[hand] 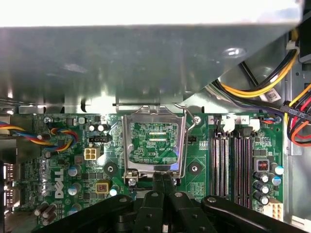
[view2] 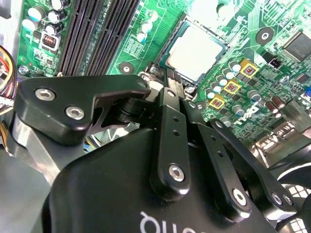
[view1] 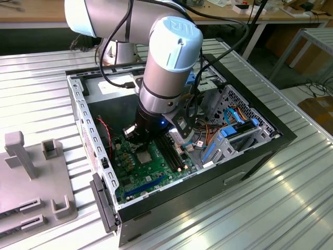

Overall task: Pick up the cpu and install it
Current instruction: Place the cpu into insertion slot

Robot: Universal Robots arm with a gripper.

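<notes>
A ribbed metal table [view1: 291, 208] of pale slats spans the exterior view, catching bright glare along its near right part. At the far edge runs a wooden workbench [view1: 31, 13] with dark space beneath it. To the far right a grey metal frame [view1: 312, 39] stands over a pale floor [view1: 304, 91] strewn with cables, beside a cardboard box [view1: 320, 112].

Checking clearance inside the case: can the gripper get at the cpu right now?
Probably yes. The cpu lies in its socket with its silver face uncovered, and the gripper sits right beside it with nothing between them, though its fingers are shut.
</notes>
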